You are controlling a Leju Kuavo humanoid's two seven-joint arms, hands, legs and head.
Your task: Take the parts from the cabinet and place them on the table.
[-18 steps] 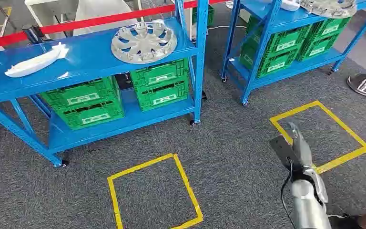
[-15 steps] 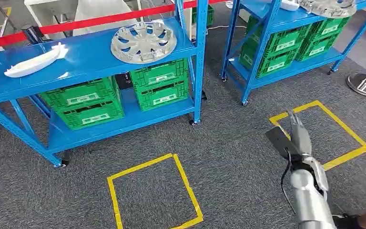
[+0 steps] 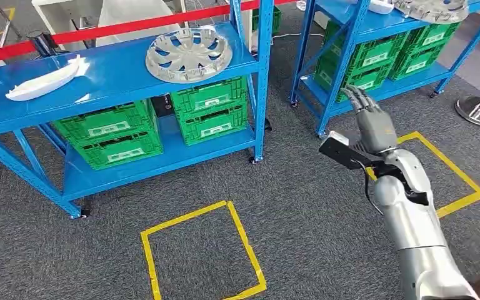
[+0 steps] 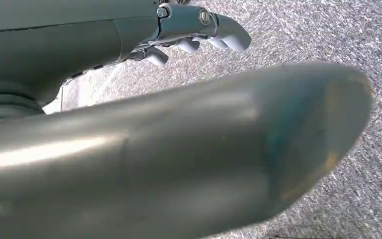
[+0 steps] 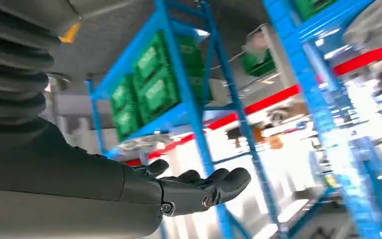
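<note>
Now, right hand (image 3: 375,128): raised open in front, fingers (image 5: 214,186) stretching apart, gripping nothing.
Left hand (image 4: 199,30): fingers curling loosely, holding nothing.
Hubcap (image 3: 189,55): lying on the blue cabinet (image 3: 115,78).

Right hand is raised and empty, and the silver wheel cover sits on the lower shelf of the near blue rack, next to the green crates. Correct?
Not quite. The head view shows the wheel cover on the top shelf of the near blue rack, above the green crates. The right hand is raised and empty, as you said.
</note>
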